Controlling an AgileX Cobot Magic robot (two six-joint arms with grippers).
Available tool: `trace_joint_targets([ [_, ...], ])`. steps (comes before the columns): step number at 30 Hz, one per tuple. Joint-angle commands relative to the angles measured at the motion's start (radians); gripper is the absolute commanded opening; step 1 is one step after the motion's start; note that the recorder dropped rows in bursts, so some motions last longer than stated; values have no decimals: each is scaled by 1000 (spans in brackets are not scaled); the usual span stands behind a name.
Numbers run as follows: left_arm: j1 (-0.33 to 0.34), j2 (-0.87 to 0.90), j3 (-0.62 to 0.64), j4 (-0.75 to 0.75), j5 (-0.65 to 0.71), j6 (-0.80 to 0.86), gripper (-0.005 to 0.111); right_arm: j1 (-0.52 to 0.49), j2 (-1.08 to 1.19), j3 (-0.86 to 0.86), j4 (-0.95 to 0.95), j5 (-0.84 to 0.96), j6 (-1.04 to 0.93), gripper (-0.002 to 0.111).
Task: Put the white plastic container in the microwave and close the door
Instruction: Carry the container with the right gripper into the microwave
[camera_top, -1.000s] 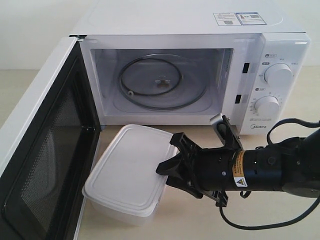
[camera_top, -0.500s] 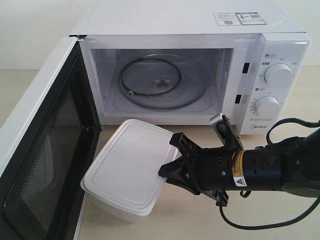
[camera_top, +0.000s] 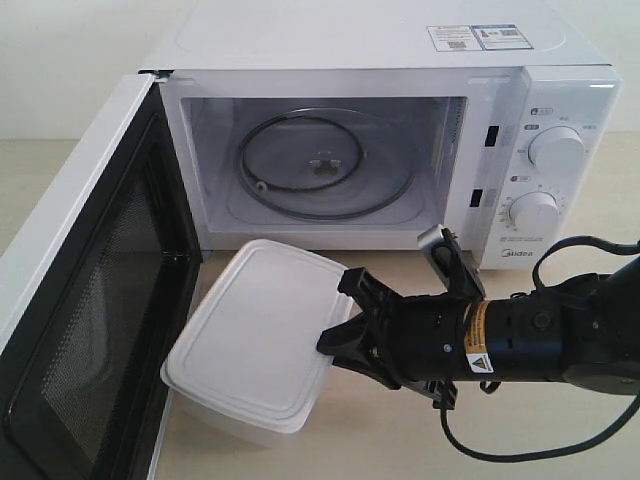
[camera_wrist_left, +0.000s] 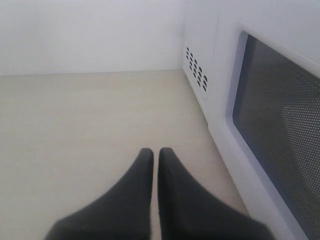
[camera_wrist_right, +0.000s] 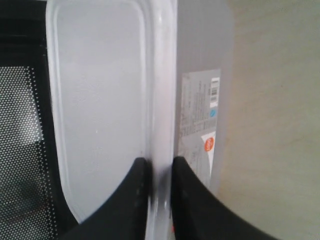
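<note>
The microwave (camera_top: 380, 40) is set toward the back edge of the desk (camera_top: 350, 445), with its door (camera_top: 90, 290) swung wide open toward the left edge. The glass turntable (camera_top: 325, 165) inside is bare. The white plastic container (camera_top: 255, 335), lid on, is found in front of the oven's opening, nearer the front edge of the desk, just beside the inner face of the open door. Its right-hand rim is pinched by the right gripper (camera_top: 335, 338), which reaches in from the right edge. In the right wrist view the gripper (camera_wrist_right: 159, 170) is seen with one finger on the lid and the other on the labelled side wall. Whether the box rests on the desk cannot be told. The left gripper (camera_wrist_left: 155, 156) is pressed together on nothing, over bare desk beside the door's outer face (camera_wrist_left: 280, 125).
</note>
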Motion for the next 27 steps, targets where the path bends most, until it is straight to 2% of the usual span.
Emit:
trace_joint_targets([
  [1,3,-3,3,-12,0,2,4,2,-22,-1,4,26,-64,0],
  [12,3,-3,3,-12,0,2,4,2,-204,-1,91,244,-140,0],
  [23,3,-3,3,-8,0,2,4,2,-204,-1,320,158,-266,0],
  [27,3,-3,3,-8,0,2,4,2,-204,-1,315,90,-271,0],
])
